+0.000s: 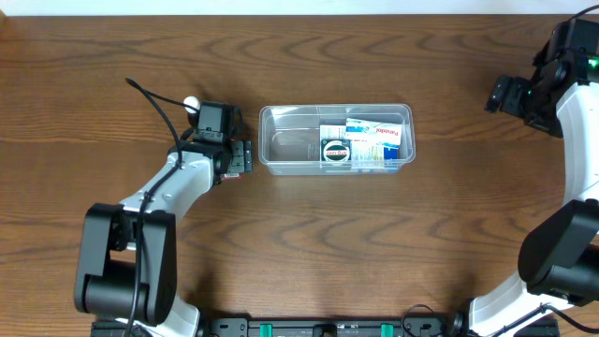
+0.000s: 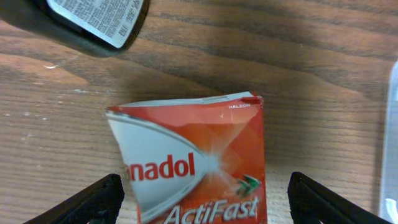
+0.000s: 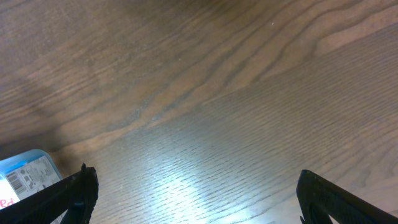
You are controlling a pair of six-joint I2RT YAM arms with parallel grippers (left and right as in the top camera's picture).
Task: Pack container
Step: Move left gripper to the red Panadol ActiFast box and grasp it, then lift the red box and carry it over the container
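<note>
The clear container (image 1: pixel 284 143) sits mid-table, and its edge shows at the right of the left wrist view (image 2: pixel 392 143). Its right half holds a blue-and-white Panadol box (image 1: pixel 382 140) and a packet with a round dark label (image 1: pixel 335 151). My left gripper (image 1: pixel 240 157) is just left of the container. It is open, with its fingers (image 2: pixel 205 205) on either side of a red Panadol ActiFast box (image 2: pixel 199 155) that lies on the wood, not touching it. My right gripper (image 1: pixel 505 94) is open and empty (image 3: pixel 199 205) at the far right, over bare table.
A dark item with a white printed label (image 2: pixel 99 22) lies just beyond the red box. The corner of a blue-and-white box (image 3: pixel 25 177) shows at the lower left of the right wrist view. The wooden table (image 1: pixel 309 243) stretches around everything.
</note>
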